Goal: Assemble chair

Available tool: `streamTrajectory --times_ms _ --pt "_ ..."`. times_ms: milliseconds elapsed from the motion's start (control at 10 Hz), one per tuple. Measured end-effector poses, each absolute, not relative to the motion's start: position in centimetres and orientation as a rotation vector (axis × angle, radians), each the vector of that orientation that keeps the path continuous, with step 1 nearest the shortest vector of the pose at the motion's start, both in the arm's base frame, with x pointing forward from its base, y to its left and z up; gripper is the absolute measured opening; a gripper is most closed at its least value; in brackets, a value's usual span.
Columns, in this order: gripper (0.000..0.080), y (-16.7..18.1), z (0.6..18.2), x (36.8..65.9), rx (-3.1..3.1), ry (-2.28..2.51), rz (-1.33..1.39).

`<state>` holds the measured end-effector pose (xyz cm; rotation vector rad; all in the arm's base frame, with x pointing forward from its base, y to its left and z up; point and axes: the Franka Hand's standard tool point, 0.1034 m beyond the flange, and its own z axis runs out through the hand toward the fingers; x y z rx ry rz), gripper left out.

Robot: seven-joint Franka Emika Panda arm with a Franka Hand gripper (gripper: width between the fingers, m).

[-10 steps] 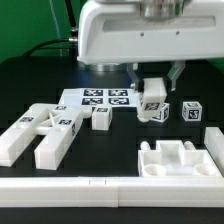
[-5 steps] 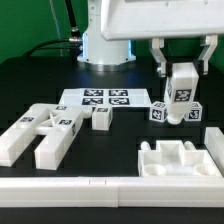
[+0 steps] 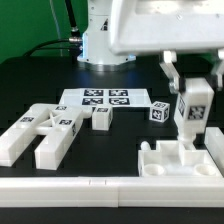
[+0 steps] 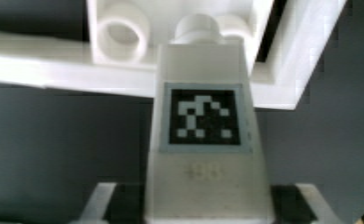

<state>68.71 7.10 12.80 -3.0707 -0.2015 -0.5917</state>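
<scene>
One long white tagged plastic block (image 3: 191,118), clamped upright in the jaws of the two-finger gripper (image 3: 192,92), could jam against the chunky white plate (image 3: 152,166) if lowered tilted or off-centre.

End effector (image 3: 195,88): one, with two fingers.
Long block (image 3: 193,112): one, clamped between those fingers; one square tag on the face seen in the wrist view.
Small cube (image 3: 159,112): one in plain sight.
Short block (image 3: 101,119): one.
Recessed plate (image 3: 158,166): one.
Forked cluster (image 3: 45,135): one group with two prongs; its separate pieces cannot be counted.
Marker board (image 3: 100,98): one; it has four tags.
Plain rails (image 3: 100,187): two, meeting at a corner.
</scene>
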Motion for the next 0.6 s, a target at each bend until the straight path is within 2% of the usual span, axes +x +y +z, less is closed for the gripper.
streamTrajectory --times_ms 100,600 --pt "0.0291 6.94 12.69 69.45 -3.067 -0.204 -0.598" --pt "0.0291 7.07 12.52 69.31 -3.056 -0.198 -0.658"
